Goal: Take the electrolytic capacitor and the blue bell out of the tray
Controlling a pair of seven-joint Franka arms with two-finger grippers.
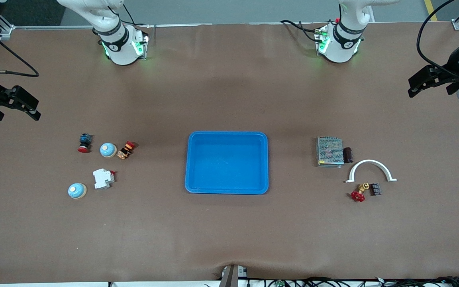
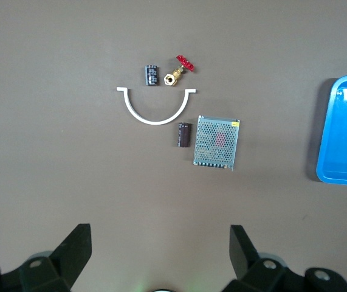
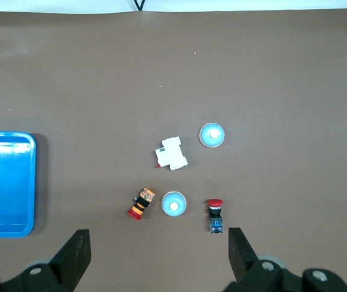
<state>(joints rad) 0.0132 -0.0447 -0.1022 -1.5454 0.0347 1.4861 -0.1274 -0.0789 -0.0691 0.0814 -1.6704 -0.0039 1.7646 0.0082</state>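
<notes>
Even overhead light, soft shadows, sharp focus, no glare

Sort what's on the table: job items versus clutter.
Job: tray, empty; capacitor; blue bell beside button; blue bell beside breaker. Left pincer, right pincer: open, waiting.
Lying about: mesh box, white arch, valve, black block, breaker, button, striped part.

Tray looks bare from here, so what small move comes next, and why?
Probably none beyond holding both arms parked: the blue tray holds nothing, both blue bells and the capacitor lie on the table, and the left gripper and right gripper wait open at the table's ends.
</notes>
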